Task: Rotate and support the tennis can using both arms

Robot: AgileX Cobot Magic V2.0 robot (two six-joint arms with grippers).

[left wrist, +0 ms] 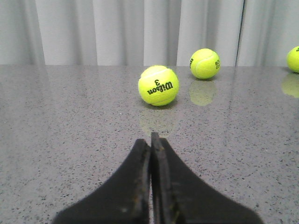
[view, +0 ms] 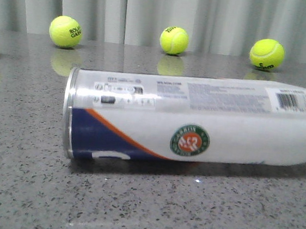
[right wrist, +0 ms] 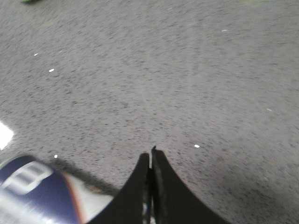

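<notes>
The tennis can (view: 196, 122) lies on its side across the grey speckled table, metal rim (view: 69, 111) to the left, navy and orange label and round emblem (view: 189, 140) facing the camera. No arm shows in the front view. My left gripper (left wrist: 150, 140) is shut and empty, low over the table, pointing at a Wilson ball (left wrist: 158, 85); the can is out of its view. My right gripper (right wrist: 151, 155) is shut and empty above the table, with the can's navy end (right wrist: 32, 191) close beside its fingers.
Several yellow-green tennis balls line the table's back edge before a pale curtain: one at the left (view: 66, 31), one in the middle (view: 174, 40), one at the right (view: 266, 54), others at both frame edges. A second ball (left wrist: 205, 63) sits farther off in the left wrist view.
</notes>
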